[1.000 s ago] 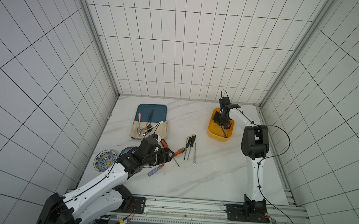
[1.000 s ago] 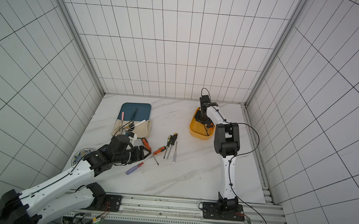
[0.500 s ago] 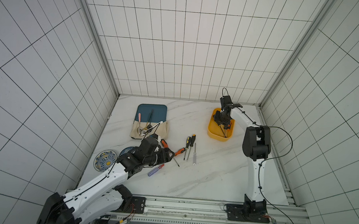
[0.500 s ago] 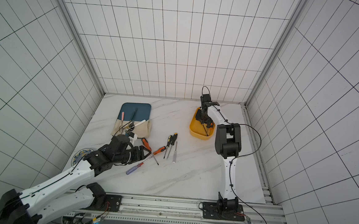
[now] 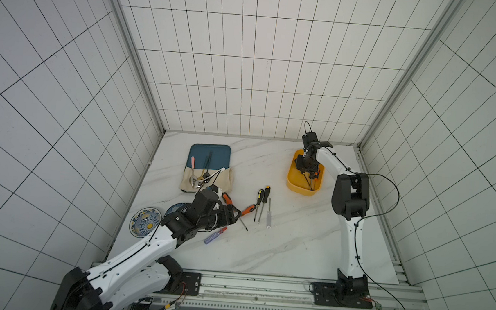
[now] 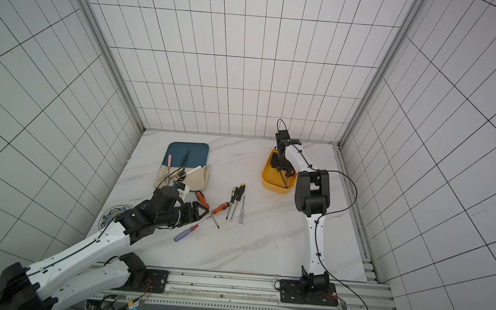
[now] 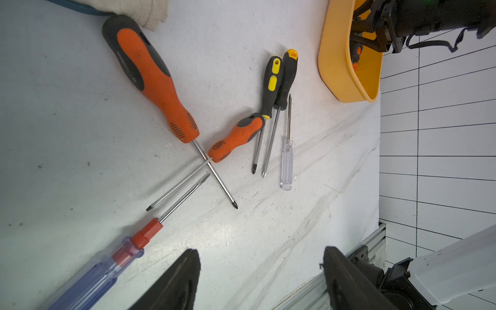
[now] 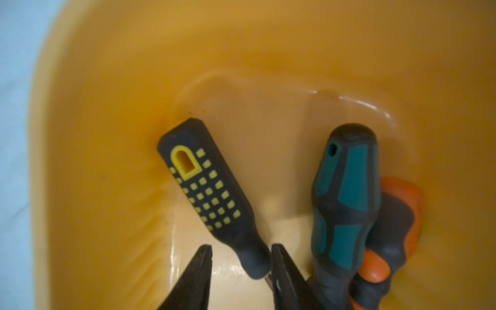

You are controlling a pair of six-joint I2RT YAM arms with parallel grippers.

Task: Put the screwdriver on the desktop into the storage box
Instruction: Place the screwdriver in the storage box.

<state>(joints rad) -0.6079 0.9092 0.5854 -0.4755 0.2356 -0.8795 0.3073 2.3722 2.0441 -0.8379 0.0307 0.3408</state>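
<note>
Right wrist view: the right gripper (image 8: pixel 241 251) is down inside the yellow-orange plastic storage box (image 8: pixel 107 80). Its jaws stand parted either side of the neck of a black-handled screwdriver with yellow squares (image 8: pixel 206 193), and a gap on one side shows it is not pinched.
Box contents: that screwdriver lies on the box floor. Beside it a teal-and-grey-handled screwdriver (image 8: pixel 346 201) overlaps an orange-and-grey-handled screwdriver (image 8: pixel 397 214).
Box place: in both top views the storage box (image 5: pixel 299 185) (image 6: pixel 271 183) sits at about 1 o'clock on the white marble-look desk (image 5: pixel 294 241).
Left gripper: the left gripper (image 7: pixel 260 252) is spread wide with nothing between its jaws, low over the desk at about 9 o'clock from the centre.
Loose on desk, near the centre: a large orange-and-grey screwdriver (image 7: pixel 153 77), a small orange-and-grey screwdriver (image 7: pixel 236 137), two slim black-and-yellow screwdrivers (image 7: pixel 271 86) lying side by side, a tiny clear-handled screwdriver (image 7: pixel 286 166) and a blue translucent-handled screwdriver with a red collar (image 7: pixel 102 271).
Crossing: the shafts of the two orange ones cross, and the blue one's tip lies just beside the crossing.
11 o'clock: a dark teal tray (image 5: pixel 210 152) with a beige cloth (image 5: pixel 226 179) over its near edge, cutlery lying on both.
8 o'clock: a blue-and-yellow patterned plate (image 5: pixel 145 222) beside the left arm.
</note>
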